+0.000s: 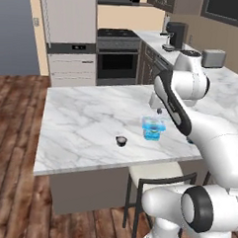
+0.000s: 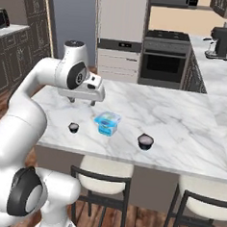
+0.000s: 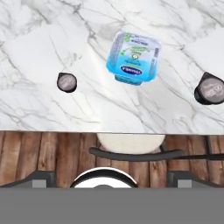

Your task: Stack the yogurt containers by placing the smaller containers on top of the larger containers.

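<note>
The light-blue squarish tub (image 1: 153, 127) (image 2: 107, 122) (image 3: 133, 57) stands upright on the marble island counter (image 1: 86, 124) (image 2: 182, 125). A small dark round cup (image 1: 121, 140) (image 2: 74, 128) (image 3: 66, 82) sits to one side of it near the counter's front edge. A slightly bigger dark cup (image 2: 145, 141) (image 3: 211, 89) sits on the tub's other side. All three stand apart, with nothing stacked. My gripper (image 1: 158, 111) (image 2: 81, 102) (image 3: 112, 178) hangs open and empty above the counter, higher than the tub and touching none of them.
Stools (image 1: 157, 175) (image 2: 101, 172) (image 3: 131, 146) are tucked under the island's front edge. On the side counter stand a coffee machine (image 1: 175, 35) (image 2: 221, 42) and a toaster (image 1: 213, 57). A stove (image 1: 117, 56) is at the back wall.
</note>
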You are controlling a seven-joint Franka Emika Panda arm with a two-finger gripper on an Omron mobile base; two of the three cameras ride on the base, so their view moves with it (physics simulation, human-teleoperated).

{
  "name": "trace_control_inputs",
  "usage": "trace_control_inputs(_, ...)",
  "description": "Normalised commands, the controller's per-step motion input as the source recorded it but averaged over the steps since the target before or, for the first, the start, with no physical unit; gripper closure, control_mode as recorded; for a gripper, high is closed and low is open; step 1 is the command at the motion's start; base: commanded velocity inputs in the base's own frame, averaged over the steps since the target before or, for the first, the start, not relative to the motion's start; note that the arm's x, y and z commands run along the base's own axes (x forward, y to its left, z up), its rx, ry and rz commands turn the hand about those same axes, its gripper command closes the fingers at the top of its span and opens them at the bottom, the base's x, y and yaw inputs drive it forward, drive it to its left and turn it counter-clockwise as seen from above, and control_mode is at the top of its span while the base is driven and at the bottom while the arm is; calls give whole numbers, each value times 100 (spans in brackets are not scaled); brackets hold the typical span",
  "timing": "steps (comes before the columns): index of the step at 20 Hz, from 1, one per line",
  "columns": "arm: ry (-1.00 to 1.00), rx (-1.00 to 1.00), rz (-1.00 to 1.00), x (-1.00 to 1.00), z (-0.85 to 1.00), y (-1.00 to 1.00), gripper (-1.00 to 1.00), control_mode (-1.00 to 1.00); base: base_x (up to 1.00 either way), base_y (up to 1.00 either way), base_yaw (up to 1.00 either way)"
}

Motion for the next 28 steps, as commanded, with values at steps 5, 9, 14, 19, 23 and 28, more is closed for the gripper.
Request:
trace_control_inputs(5,0,0,-1,0,0,-43,-100,-100,0,0,0)
trace_control_inputs(9,3,1,-2,0,0,-41,-100,-100,0,0,0)
trace_control_inputs(14,3,4,-5,-6,-1,-41,-100,-100,0,0,0)
trace_control_inputs(19,0,10,-4,-6,-15,-30,-100,-100,0,0,0)
trace_control_inputs(23,0,17,-2,-4,-32,-18,-100,-100,0,0,0)
trace_control_inputs(28,0,13,-3,-7,-29,-22,-100,-100,0,0,0)
